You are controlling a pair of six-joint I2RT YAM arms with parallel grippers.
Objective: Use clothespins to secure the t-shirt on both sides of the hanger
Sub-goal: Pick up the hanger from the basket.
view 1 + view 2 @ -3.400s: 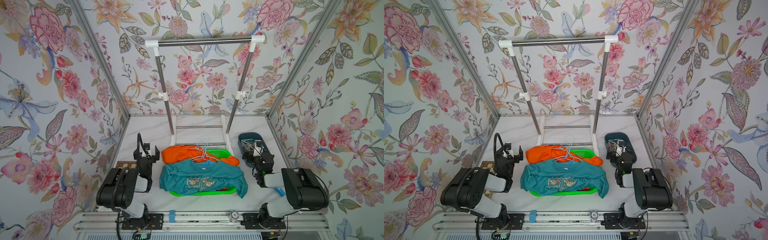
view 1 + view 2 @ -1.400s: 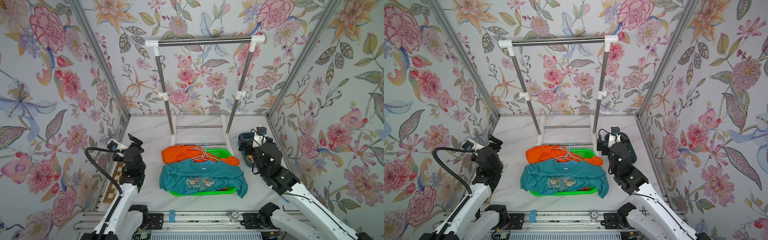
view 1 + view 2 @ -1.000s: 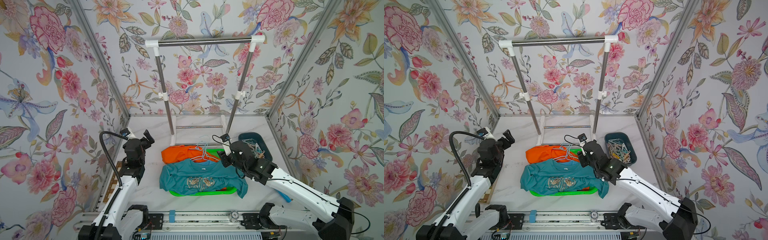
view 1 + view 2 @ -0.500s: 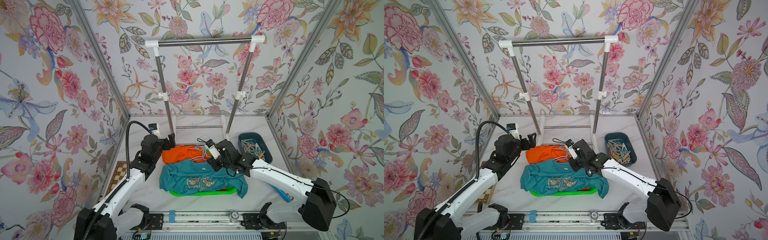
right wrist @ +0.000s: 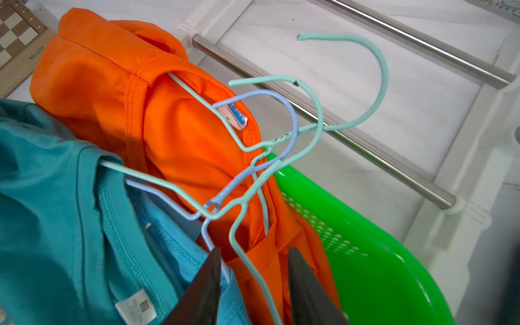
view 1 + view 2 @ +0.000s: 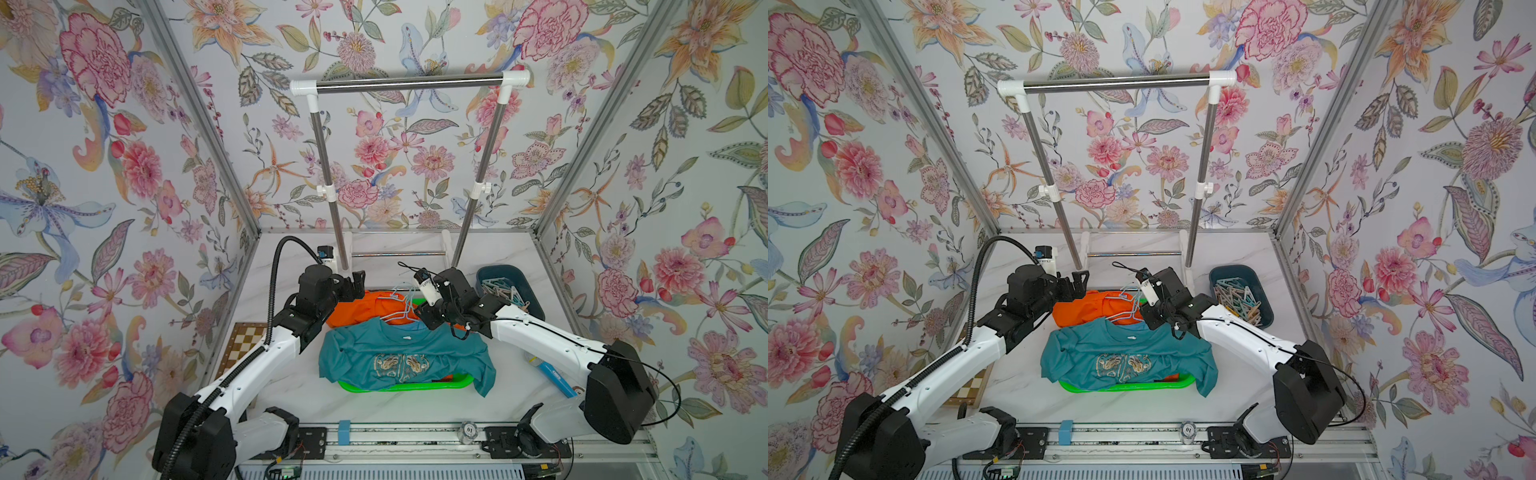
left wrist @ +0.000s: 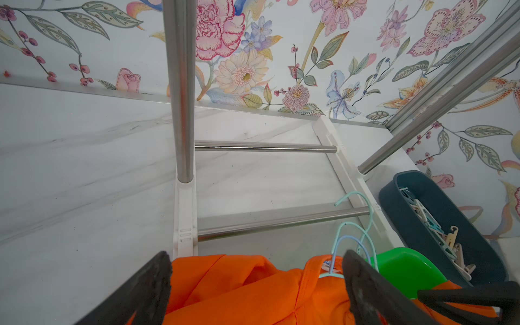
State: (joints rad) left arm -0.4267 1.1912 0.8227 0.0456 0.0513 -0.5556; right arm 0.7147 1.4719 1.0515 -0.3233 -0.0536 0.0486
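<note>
Right tool (image 5: pixel 254 250), half-spread, straddles the mint hanger (image 5: pixel 261 80); left tool (image 7: pixel 254 253) gapes wide, empty.

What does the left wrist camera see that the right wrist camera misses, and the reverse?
Only the left wrist view shows the clothespins lying in a dark blue bin, and the rack's upright pole. Only the right wrist view shows the teal t-shirt and the chessboard. Both show the orange t-shirt, the green basket, the wire hanger hooks and the rack's base bars.
</note>
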